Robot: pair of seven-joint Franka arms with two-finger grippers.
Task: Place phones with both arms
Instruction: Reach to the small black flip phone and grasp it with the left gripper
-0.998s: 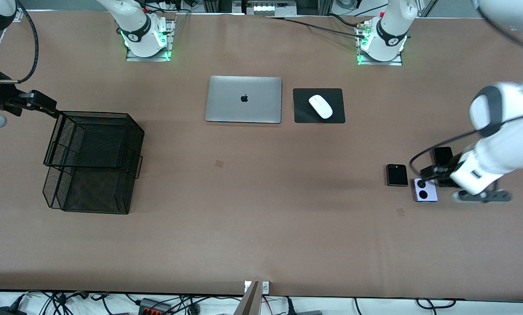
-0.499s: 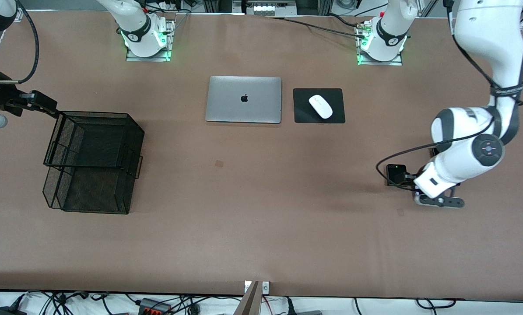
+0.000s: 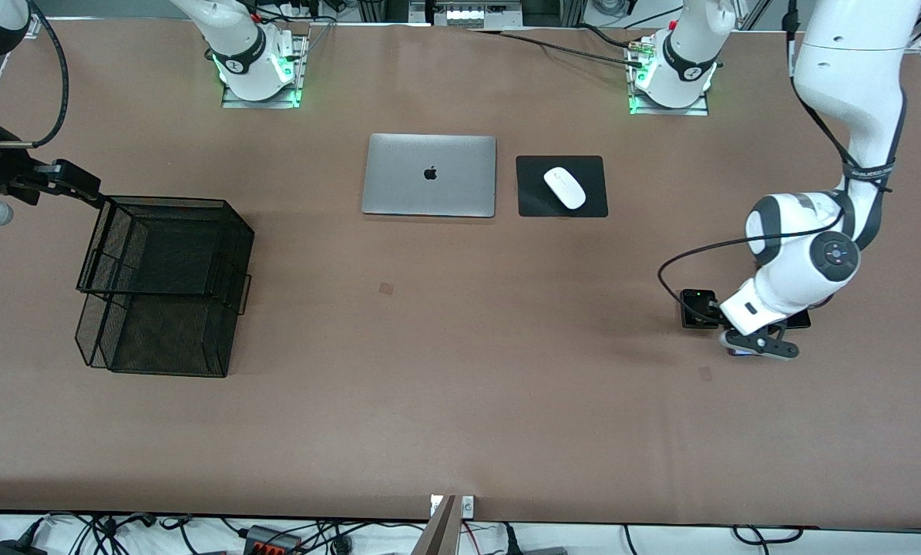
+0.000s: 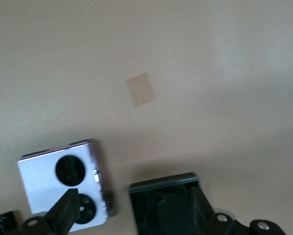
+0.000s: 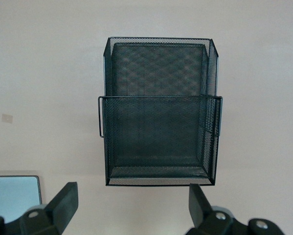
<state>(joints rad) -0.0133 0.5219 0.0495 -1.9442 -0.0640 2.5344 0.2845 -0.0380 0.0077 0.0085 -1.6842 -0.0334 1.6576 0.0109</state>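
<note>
The small black folded phone [image 3: 697, 307] lies on the table toward the left arm's end. The lilac phone [image 4: 63, 183] with two black lenses lies beside it, a little nearer the front camera. In the front view only a sliver of the lilac phone [image 3: 737, 351] shows under the left arm. The long black slab [image 3: 801, 320] is mostly hidden by that arm. My left gripper [image 3: 754, 343] is open and low over the lilac phone; in its wrist view [image 4: 134, 220] one finger is over the lilac phone and the other over the black folded phone [image 4: 166, 205]. My right gripper [image 5: 131, 210] is open and empty and waits.
A black wire mesh basket [image 3: 163, 285] stands at the right arm's end; the right gripper [image 3: 78, 186] hangs beside it. A silver laptop [image 3: 429, 175] and a white mouse [image 3: 565, 187] on a black pad [image 3: 529, 204] lie mid-table, near the arm bases. A small tape patch [image 3: 705, 374] lies near the phones.
The left arm has swung in from the table's end and its gripper has come over the lilac phone, covering it in the front view. The right arm has not moved.
</note>
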